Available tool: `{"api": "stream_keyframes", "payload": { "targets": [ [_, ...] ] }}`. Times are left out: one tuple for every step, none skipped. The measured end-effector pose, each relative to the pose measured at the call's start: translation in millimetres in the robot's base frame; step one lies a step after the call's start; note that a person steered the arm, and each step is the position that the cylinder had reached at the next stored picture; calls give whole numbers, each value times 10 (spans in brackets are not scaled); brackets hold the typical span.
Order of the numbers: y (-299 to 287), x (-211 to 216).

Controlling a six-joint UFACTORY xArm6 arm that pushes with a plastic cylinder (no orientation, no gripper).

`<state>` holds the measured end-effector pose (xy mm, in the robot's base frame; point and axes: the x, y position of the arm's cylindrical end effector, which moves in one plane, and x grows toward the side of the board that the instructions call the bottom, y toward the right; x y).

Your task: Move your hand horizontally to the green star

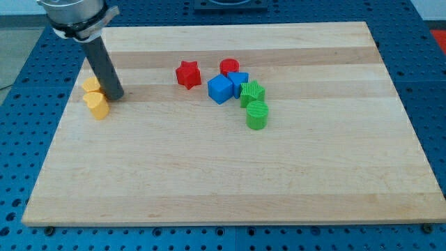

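The green star (252, 93) lies right of the board's middle, touching a green cylinder (257, 115) just below it. My tip (115, 95) rests on the board at the view's left, far to the left of the green star. It stands right beside two yellow blocks, one (91, 85) upper and one (97, 105) lower, both just left of it.
A red star (188, 74) sits left of the cluster. A red cylinder (229, 67), a blue cube (220, 89) and a second blue block (239, 79) crowd the green star's upper left. The wooden board (230, 181) lies on a blue perforated table.
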<state>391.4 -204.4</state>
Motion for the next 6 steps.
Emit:
{"api": "stream_keyframes", "payload": {
  "targets": [
    [578, 253],
    [1148, 656],
    [1773, 1085],
    [2551, 1178],
    [3334, 888],
    [3531, 382]
  ]
}}
